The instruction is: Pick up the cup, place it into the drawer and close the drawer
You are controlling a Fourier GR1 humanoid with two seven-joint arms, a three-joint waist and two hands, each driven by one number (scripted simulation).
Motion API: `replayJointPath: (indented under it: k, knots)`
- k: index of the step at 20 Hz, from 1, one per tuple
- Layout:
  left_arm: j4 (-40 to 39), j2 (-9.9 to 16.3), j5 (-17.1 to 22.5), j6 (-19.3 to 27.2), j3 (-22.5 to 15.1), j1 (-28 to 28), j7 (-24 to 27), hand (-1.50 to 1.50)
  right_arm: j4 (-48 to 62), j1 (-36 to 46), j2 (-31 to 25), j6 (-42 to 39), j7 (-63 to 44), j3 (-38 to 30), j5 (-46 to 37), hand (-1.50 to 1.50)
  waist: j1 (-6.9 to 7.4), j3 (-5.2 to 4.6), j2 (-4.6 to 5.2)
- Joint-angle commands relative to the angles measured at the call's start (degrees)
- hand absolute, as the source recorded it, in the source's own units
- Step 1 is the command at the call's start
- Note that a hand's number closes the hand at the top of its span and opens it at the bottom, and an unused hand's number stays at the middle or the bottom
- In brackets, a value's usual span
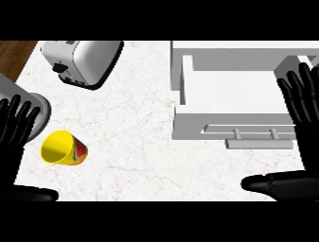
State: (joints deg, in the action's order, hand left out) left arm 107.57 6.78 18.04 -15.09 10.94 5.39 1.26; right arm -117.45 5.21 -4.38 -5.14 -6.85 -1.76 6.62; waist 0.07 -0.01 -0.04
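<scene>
We find the yellow cup (64, 148) standing upright on the white counter (141, 127), just beside our left hand (8, 137), whose fingers are straight and untouching. Our right hand (308, 127), fingers spread straight, appears to overlap the open drawer (225, 94). A toaster (85, 59) sits well behind.

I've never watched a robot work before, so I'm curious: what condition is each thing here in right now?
Cup: standing upright on the counter, mouth up, not held.
Drawer: pulled open, nothing visible inside.
Toaster: standing at the back of the counter, untouched.
Left hand: open, fingers straight, beside the cup.
Right hand: open, fingers straight, at the drawer's right side.
</scene>
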Motion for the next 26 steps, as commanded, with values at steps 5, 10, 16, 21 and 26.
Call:
replayJointPath:
  k: [5,10,16,21,26]
  knots:
    - [-11.4,1.6,-2.7,-2.0,4.0,-1.3,6.4,-1.5,1.5,0.5,-0.2,-0.5,1.0,-1.2,0.4,-1.5,-0.06,0.01,0.06]
    - [-17.5,0.4,-5.9,-2.2,3.7,-1.0,11.9,-1.5,0.3,-1.5,0.8,-0.5,1.6,0.6,-0.7,-1.5,-0.1,0.01,0.03]
    - [-27.0,3.1,-6.5,-4.1,6.2,-3.6,16.3,-1.5,3.0,1.4,-1.0,-2.0,2.6,-2.5,1.5,-1.5,-0.09,0.01,0.05]
    - [-35.2,3.1,-9.5,-5.9,5.1,-4.7,22.5,-1.5,-3.5,1.3,0.0,0.4,-4.8,0.7,0.3,-1.5,-0.19,-0.01,0.04]
    - [-42.7,5.2,-9.7,-6.3,6.3,-8.9,24.6,-1.5,-0.8,2.1,-1.5,-2.0,-2.5,-2.2,2.8,-1.5,-0.17,0.0,0.06]
